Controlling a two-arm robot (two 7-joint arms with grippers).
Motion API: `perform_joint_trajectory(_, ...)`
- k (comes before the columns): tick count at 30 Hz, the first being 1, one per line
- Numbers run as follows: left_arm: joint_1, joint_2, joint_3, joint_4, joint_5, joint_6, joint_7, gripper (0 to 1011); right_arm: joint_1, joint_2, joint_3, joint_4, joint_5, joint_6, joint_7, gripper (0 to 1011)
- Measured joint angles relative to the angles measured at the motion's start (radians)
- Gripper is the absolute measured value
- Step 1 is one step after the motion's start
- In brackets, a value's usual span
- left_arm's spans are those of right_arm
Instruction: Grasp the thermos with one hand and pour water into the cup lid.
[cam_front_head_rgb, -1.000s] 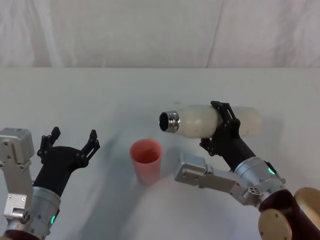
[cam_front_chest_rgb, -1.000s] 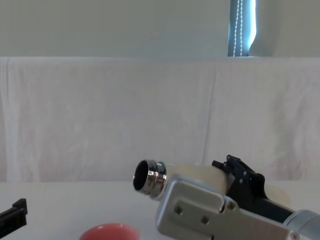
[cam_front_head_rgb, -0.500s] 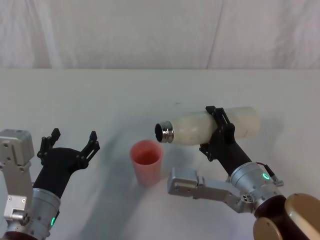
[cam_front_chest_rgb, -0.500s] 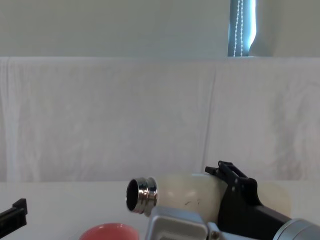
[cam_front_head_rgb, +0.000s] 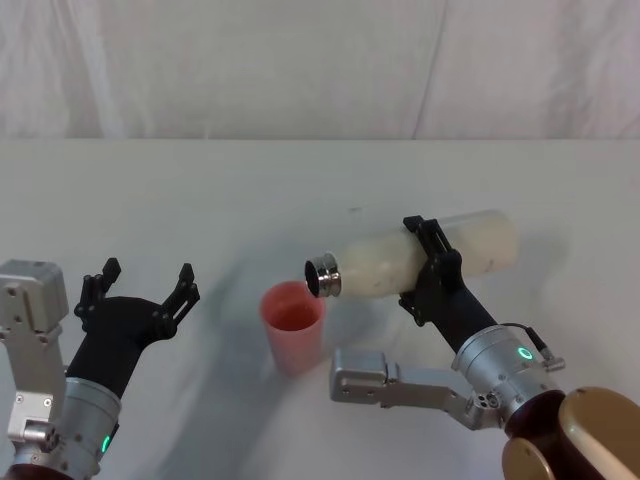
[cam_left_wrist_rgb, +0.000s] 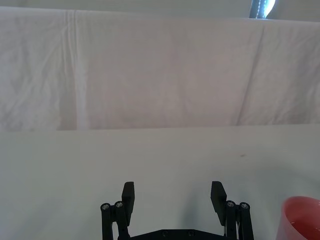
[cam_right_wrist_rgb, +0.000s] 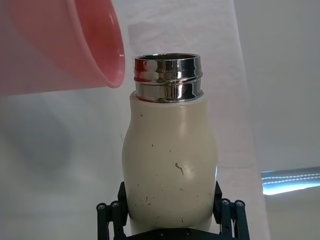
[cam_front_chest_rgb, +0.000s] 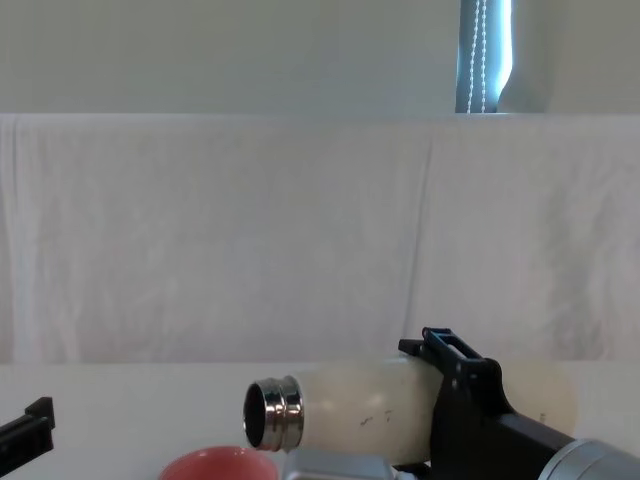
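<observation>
Right gripper (cam_front_head_rgb: 432, 268) clenched around the tilted bottle (cam_front_head_rgb: 420, 258), steel mouth just above the pink cup (cam_front_head_rgb: 293, 322); tip slowly, mouth centred; left gripper (cam_front_head_rgb: 140, 290) released, idle.

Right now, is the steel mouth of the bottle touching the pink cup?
Apart. In the chest view the bottle, held by the right claw, has its mouth above the cup rim with a visible gap.

Left gripper (cam_front_head_rgb: 140, 283) and right gripper (cam_front_head_rgb: 432, 268), black linkage fingers (round pivot screws), silver-grey cylindrical wrists, green ring lights, bronze-brown rounded joint housings.
</observation>
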Motion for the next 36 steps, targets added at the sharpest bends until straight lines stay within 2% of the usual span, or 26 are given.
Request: perform_joint_trajectory(36,0.0,0.0,0.0,0.0,0.0,0.0,0.0,1001,0.041,0.051,-0.043,-0.051,-0.071,0.023,0.075,960)
